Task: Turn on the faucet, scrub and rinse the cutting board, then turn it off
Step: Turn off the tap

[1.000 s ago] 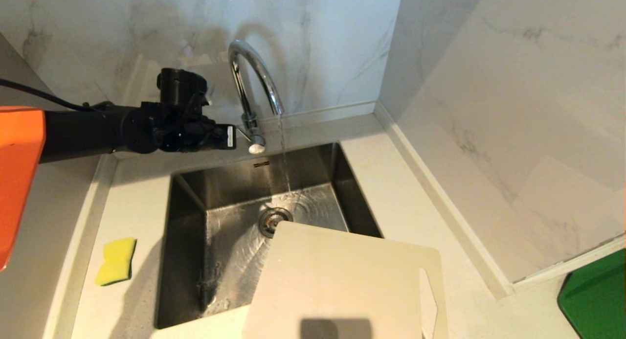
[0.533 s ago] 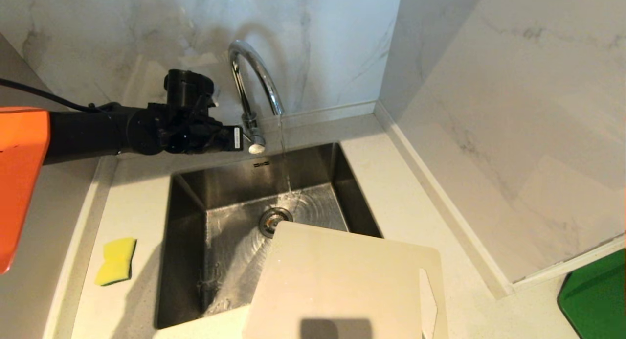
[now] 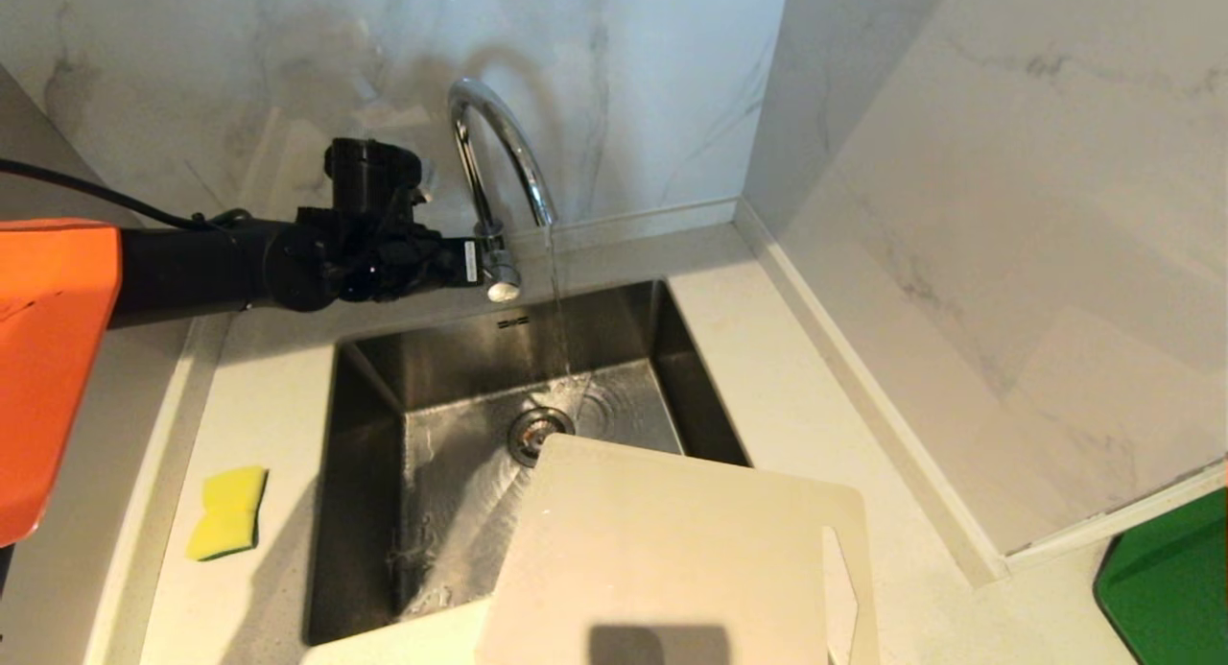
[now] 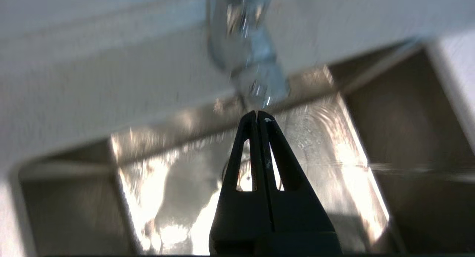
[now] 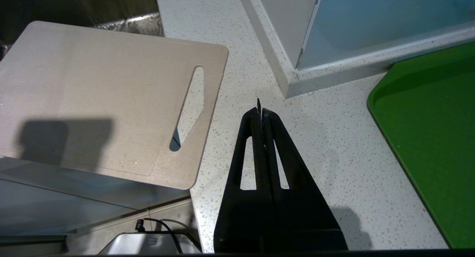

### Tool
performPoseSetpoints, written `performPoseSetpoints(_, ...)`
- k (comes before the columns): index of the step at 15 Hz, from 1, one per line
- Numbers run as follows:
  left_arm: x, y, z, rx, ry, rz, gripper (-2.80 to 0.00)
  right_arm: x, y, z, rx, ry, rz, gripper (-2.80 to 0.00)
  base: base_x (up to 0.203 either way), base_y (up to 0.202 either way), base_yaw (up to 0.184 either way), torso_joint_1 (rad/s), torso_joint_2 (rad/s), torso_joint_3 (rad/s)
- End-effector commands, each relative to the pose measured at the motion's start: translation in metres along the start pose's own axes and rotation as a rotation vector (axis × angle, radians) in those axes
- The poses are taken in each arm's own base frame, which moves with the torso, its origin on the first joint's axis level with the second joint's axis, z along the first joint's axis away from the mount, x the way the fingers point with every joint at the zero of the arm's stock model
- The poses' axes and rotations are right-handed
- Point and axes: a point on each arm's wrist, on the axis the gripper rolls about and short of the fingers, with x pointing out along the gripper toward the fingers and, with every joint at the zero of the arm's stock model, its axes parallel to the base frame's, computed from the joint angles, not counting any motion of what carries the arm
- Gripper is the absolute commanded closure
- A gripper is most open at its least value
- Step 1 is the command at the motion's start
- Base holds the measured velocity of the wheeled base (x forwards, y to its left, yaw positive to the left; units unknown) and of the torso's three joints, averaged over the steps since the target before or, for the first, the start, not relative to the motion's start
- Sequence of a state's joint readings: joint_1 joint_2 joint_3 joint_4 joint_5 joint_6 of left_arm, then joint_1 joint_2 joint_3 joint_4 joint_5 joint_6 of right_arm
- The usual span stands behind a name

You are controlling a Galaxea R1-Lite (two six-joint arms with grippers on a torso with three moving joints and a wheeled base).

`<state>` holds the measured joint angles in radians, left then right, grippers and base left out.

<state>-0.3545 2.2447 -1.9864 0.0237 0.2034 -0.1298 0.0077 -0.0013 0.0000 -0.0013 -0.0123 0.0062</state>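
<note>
The chrome gooseneck faucet [image 3: 494,147] stands behind the sink, and a thin stream of water runs from its spout into the basin. My left gripper [image 3: 473,262] is shut, its tip right against the faucet's side lever with the round knob [image 3: 503,289]. In the left wrist view the shut fingertips [image 4: 257,114] sit just under the blurred chrome faucet [image 4: 256,75]. The cream cutting board [image 3: 672,559] lies over the sink's near right corner, slot handle to the right. My right gripper [image 5: 259,110] is shut and empty above the counter beside the cutting board [image 5: 100,97].
The steel sink [image 3: 384,396] has a drain [image 3: 533,432] near its middle. A yellow-and-green sponge [image 3: 228,511] lies on the counter left of the sink. A green tray [image 3: 1170,579] sits at the far right. Marble walls close the back and right.
My left gripper has moved right along the back of the sink until its tip reaches the faucet lever. The water keeps running. The board and sponge have not moved.
</note>
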Motion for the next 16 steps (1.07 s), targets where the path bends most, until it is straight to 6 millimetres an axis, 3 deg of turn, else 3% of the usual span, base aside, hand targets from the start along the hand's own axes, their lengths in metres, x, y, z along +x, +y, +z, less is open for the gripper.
performPoseSetpoints(1,0.002,0.0,0.0,-0.001,-0.017,0.0,0.0,0.0,0.0,0.0,0.0,0.0,0.0,0.0,0.0,0.0,0.0,0.0,0.0,0.0)
performPoseSetpoints(16,0.016,-0.001,0.0,0.078,-0.131,0.008,0.0,0.0,0.0,0.0,0.0,-0.001,0.002,0.0,0.0,0.0,0.0,0.0,0.0,0.0)
